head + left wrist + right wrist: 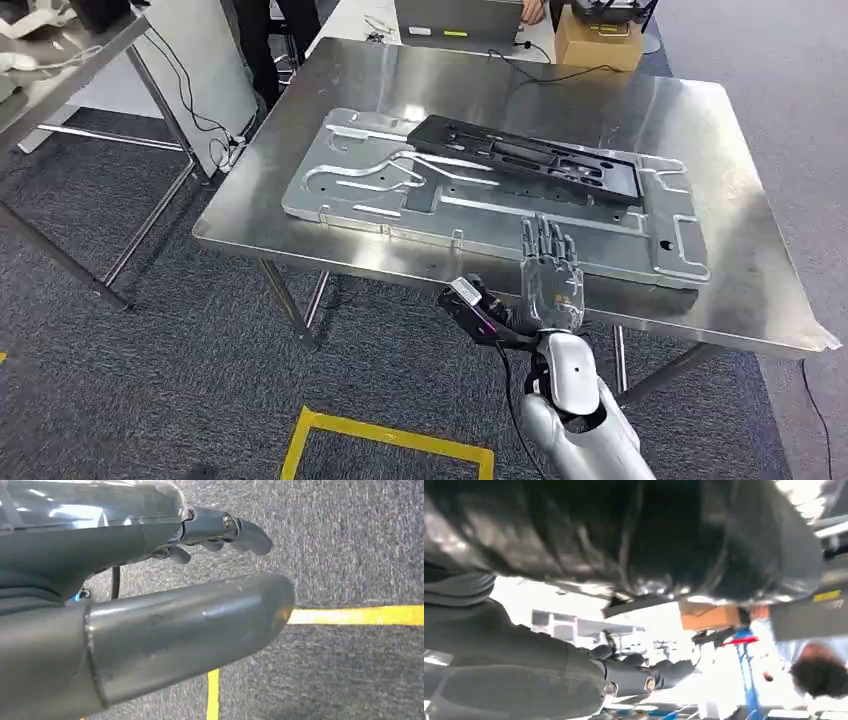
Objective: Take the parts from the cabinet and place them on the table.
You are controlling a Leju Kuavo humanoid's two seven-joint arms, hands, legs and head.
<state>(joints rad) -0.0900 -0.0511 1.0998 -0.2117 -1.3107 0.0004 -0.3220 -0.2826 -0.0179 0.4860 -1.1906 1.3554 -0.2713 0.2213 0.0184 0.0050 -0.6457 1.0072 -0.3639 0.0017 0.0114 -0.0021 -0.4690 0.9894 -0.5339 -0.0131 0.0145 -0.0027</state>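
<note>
Floor: grey-blue carpet [150, 330], with yellow tape lines [385, 432] at 6 o'clock. Stainless steel table [480, 80] at centre, on thin metal legs; surface reflects overhead light. Second metal-framed table [60, 70] at 10 o'clock, with a white panel [205, 70] leaning beside it and black cables trailing to the floor. Cardboard box [597, 42] at 1 o'clock. A person's dark-trousered legs [265, 40] stand at 11 o'clock.
</note>
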